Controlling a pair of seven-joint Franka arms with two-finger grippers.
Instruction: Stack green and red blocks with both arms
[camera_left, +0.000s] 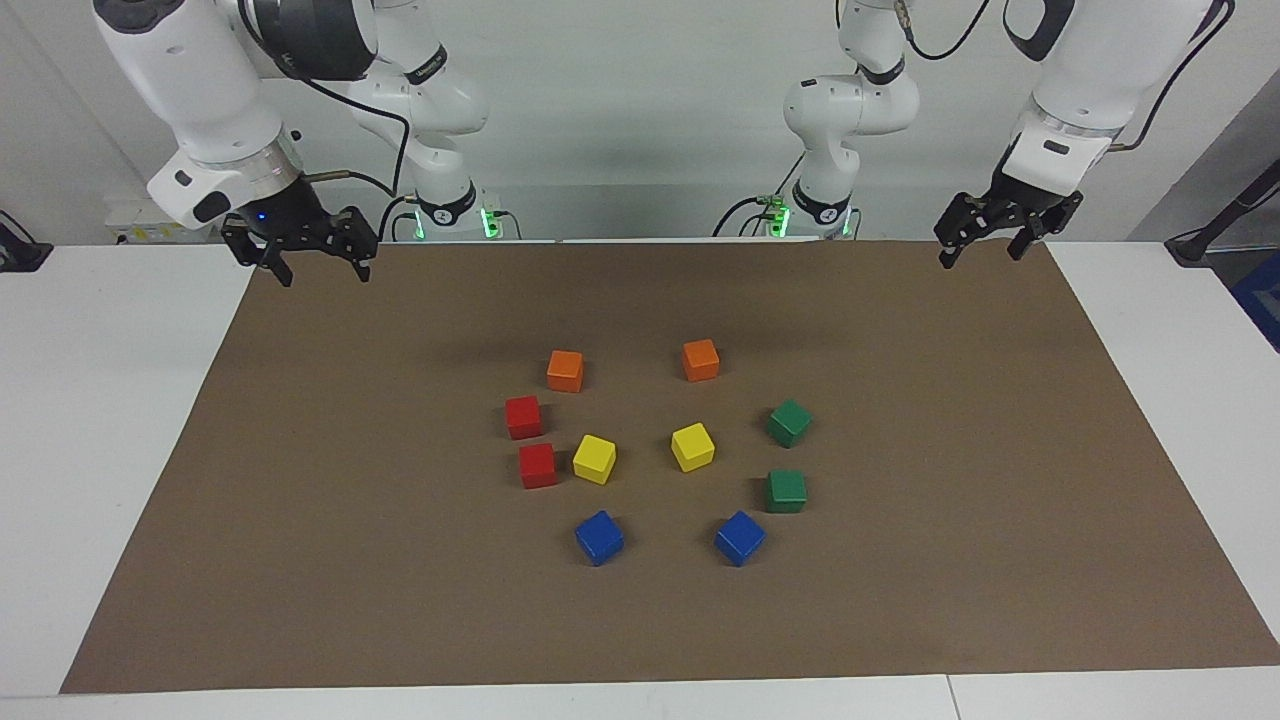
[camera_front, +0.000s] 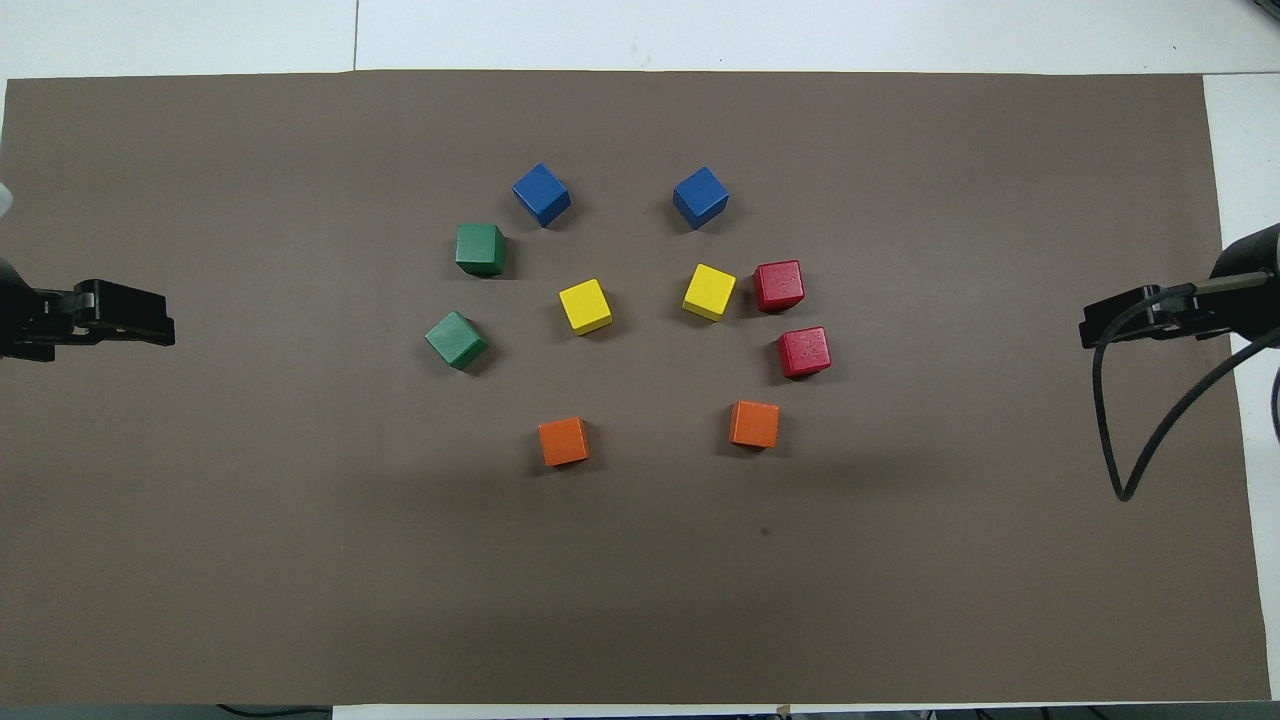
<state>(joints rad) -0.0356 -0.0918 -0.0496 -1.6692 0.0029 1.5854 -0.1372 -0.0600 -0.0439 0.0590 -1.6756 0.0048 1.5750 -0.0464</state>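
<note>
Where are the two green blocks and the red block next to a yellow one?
Green block nearer the robots (camera_left: 790, 421), facing view, top face.
Green block farther from the robots (camera_left: 786, 489), facing view, top face.
Red block beside a yellow block (camera_left: 537, 464), facing view, top face.

White table (camera_left: 120, 420) carries brown mat (camera_left: 950, 480), apparently paper.

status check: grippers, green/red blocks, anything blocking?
Left gripper and right gripper open, empty, waiting over the mat's corners. Green blocks and red blocks unstacked. One yellow cube crowds a red.
</note>
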